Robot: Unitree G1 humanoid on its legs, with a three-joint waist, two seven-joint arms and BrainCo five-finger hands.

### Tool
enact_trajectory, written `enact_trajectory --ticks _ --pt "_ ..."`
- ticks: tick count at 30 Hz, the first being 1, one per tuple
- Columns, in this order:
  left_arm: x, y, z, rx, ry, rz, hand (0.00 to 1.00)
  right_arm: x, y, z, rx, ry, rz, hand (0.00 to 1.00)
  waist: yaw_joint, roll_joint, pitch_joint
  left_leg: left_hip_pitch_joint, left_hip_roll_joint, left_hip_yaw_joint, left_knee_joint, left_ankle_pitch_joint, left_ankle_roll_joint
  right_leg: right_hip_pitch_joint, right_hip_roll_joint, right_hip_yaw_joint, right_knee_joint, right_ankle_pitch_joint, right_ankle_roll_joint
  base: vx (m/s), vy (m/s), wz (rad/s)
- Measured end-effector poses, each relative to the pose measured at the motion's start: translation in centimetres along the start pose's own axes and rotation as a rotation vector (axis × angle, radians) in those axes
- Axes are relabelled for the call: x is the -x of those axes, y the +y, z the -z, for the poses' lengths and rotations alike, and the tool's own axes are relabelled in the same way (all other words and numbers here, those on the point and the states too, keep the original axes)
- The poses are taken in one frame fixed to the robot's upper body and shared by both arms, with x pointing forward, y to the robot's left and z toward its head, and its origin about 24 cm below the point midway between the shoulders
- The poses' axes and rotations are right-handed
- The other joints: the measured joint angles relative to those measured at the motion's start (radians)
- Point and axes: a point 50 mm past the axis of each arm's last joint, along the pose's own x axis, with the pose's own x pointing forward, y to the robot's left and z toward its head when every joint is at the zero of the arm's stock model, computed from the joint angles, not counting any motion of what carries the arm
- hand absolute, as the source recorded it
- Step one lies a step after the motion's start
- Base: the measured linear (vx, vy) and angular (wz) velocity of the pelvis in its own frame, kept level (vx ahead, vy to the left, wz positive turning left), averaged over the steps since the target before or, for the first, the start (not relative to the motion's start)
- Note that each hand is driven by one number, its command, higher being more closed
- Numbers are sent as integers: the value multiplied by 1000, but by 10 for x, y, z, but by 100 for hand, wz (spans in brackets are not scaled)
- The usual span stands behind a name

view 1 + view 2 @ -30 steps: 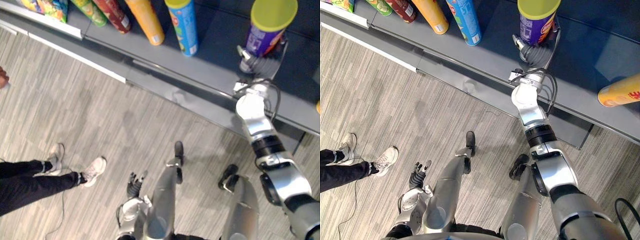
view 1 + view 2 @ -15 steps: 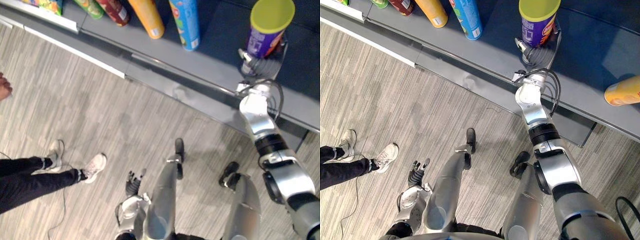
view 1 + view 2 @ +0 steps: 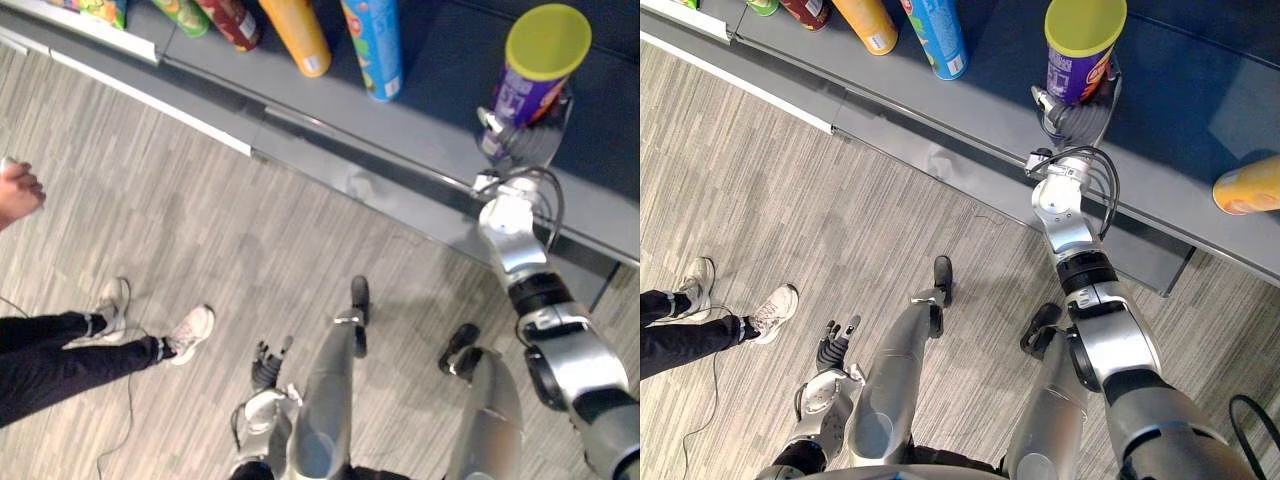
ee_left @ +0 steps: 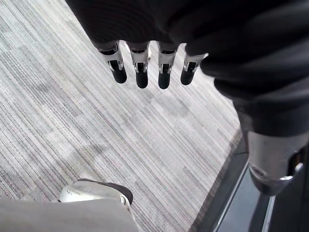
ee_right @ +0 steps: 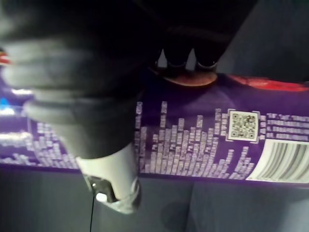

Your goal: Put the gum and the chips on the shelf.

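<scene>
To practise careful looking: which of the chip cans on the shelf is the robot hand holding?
The purple can with the yellow lid; the right robot hand grips its lower end. The blue can, the nearest other one, stands untouched.

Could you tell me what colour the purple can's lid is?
Yellow-green: the lid of the can, clearest in the right eye view.

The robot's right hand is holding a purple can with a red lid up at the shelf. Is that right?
Not quite. The lid is yellow, not red, as the right eye view shows. The rest is right: the right hand is holding the purple can up at the shelf.
</scene>
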Motion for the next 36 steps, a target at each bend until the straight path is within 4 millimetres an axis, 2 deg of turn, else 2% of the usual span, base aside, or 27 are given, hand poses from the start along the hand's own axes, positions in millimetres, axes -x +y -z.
enact_trajectory --ticks 5,12,16,19,21,24,27,28,31,33,34,36 --pt "0 1 0 -2 1 -8 0 3 -1 9 25 34 -18 0 0 0 0 1 4 2 -14 3 1 1 6 -3 -18 9 -2 35 -58 -2" --pt "-1 3 3 -15 18 -20 0 19 -2 29 67 117 -74 0 -2 -4 -6 23 6 7 -19 3 1 23 8 -4 -29 9 -1 44 -59 -1" --pt "-1 4 6 -19 26 -24 0 21 -2 31 67 123 -80 0 -3 -6 -12 36 8 8 -20 2 1 36 10 -4 -32 10 0 13 -55 -2" --pt "-1 6 9 -27 41 -31 0 30 0 39 72 166 -86 0 -5 -9 -21 63 12 15 -25 2 1 58 15 1 -41 15 -1 17 -58 -8" --pt "0 8 11 -30 50 -39 0 45 2 48 74 212 -102 0 -5 -23 -31 101 17 33 -41 2 0 87 22 8 -59 20 0 19 -41 -16" --pt "0 13 13 -30 59 -56 0 59 4 55 62 261 -108 0 -29 -35 -38 143 28 39 -53 -1 0 134 38 9 -98 35 4 21 -43 -17" --pt "1 16 15 -31 68 -63 0 71 0 64 55 311 -103 0 -33 -56 -46 183 37 62 -69 -4 1 162 44 14 -125 47 11 28 -20 -22" --pt "1 17 16 -36 75 -67 0 80 -5 71 45 356 -84 0 -47 -61 -48 214 43 66 -81 -4 1 197 53 13 -149 56 10 49 -29 -16" --pt "2 21 20 -52 92 -75 0 100 -16 83 32 439 -42 0 -54 -81 -53 286 52 95 -115 -4 0 255 66 19 -192 65 18 49 -22 -27" --pt "4 31 25 -61 111 -99 0 128 -33 95 24 512 -18 0 -58 -106 -64 357 60 125 -168 1 -7 311 76 12 -247 81 21 80 -13 -34" --pt "5 34 26 -65 114 -105 0 135 -37 97 24 531 -9 0 -63 -114 -65 378 60 131 -185 4 -10 325 78 11 -261 87 21 91 -12 -27" --pt "6 45 30 -85 142 -124 0 165 -53 105 35 609 19 0 -96 -139 -68 459 61 147 -260 25 -20 395 100 12 -330 113 21 98 -14 -18"
